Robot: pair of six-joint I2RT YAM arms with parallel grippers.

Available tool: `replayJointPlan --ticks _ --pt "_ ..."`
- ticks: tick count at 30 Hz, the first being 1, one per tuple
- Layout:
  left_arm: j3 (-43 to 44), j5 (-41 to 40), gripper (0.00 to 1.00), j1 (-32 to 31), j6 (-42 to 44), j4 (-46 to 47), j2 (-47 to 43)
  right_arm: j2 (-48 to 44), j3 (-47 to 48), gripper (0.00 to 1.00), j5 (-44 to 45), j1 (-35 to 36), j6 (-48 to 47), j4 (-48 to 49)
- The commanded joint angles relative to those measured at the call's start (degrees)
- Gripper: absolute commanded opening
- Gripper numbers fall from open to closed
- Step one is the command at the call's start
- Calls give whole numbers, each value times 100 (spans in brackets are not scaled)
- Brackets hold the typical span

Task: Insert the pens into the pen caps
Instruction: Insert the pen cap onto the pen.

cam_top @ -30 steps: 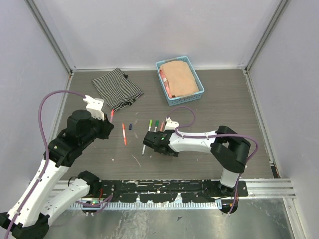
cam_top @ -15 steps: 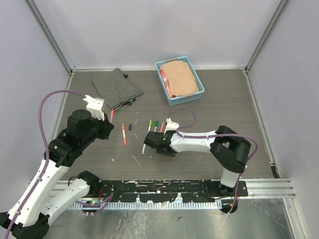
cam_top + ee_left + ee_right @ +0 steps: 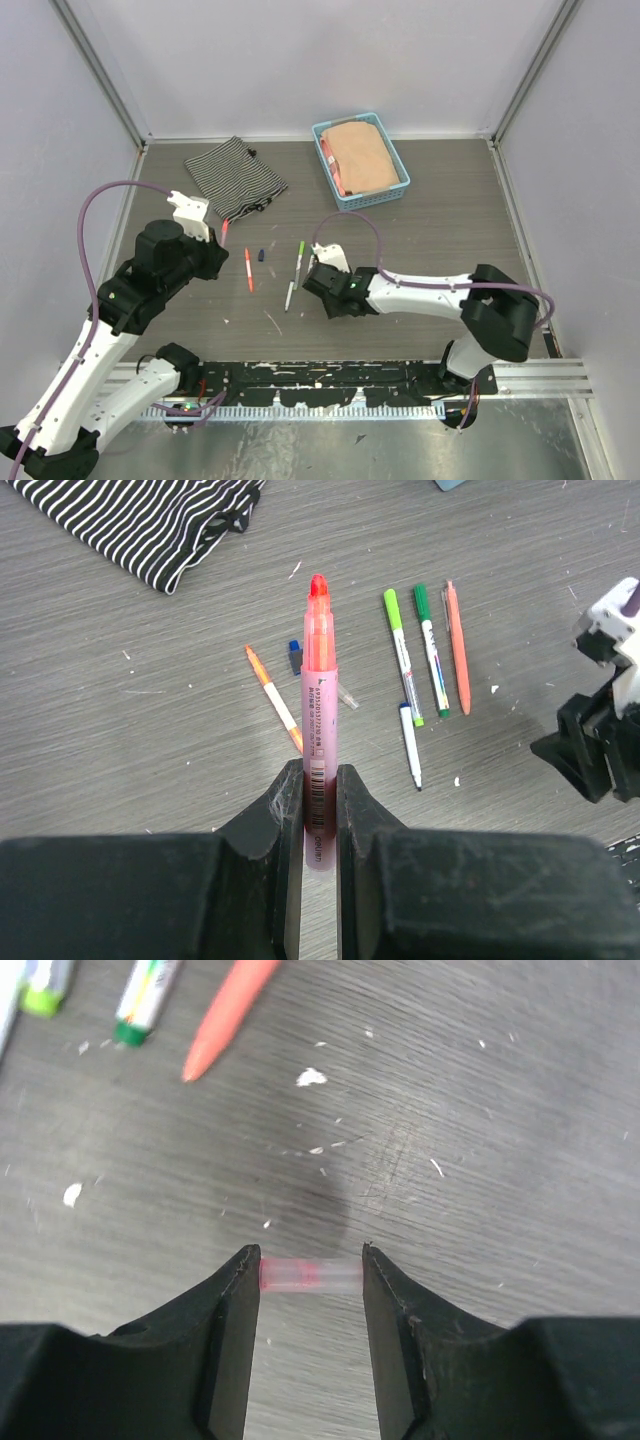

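Observation:
My left gripper (image 3: 319, 780) is shut on a pink-bodied pen (image 3: 318, 670) with an orange-red tip that points away from the wrist; in the top view this gripper (image 3: 215, 250) hovers at the left of the table. My right gripper (image 3: 311, 1275) has its jaws closed on the two ends of a short translucent pink pen cap (image 3: 298, 1275) just above the table. On the table lie an orange pen (image 3: 275, 698), a dark blue cap (image 3: 296, 656), a light-green-ended pen (image 3: 403, 655), a dark-green-ended pen (image 3: 432, 650), an orange-red pen (image 3: 458, 645) and a white pen (image 3: 410, 745). The right gripper (image 3: 320, 280) is just right of the white pen.
A striped cloth (image 3: 235, 177) lies at the back left. A blue basket (image 3: 397, 160) holding a tan bundle stands at the back centre. Grey walls close in the table on three sides. White flecks dot the wood surface.
The right gripper's jaws have narrowed onto the pink cap, and the right arm has swung its elbow to the right. The left arm and its pen have not moved.

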Motion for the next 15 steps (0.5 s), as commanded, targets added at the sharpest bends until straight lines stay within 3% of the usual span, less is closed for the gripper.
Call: replayJointPlan --ticks 1,7,15 --pt "-32 22 0 26 14 161 -17 -574 -74 45 -869 -1 -2918 537" --pt "-43 -20 0 26 13 152 -17 -481 16 44 -2066 -35 -4332 624" --pt "-46 -38 0 27 10 143 -43 -76 114 44 -2377 -36 -4797 748"
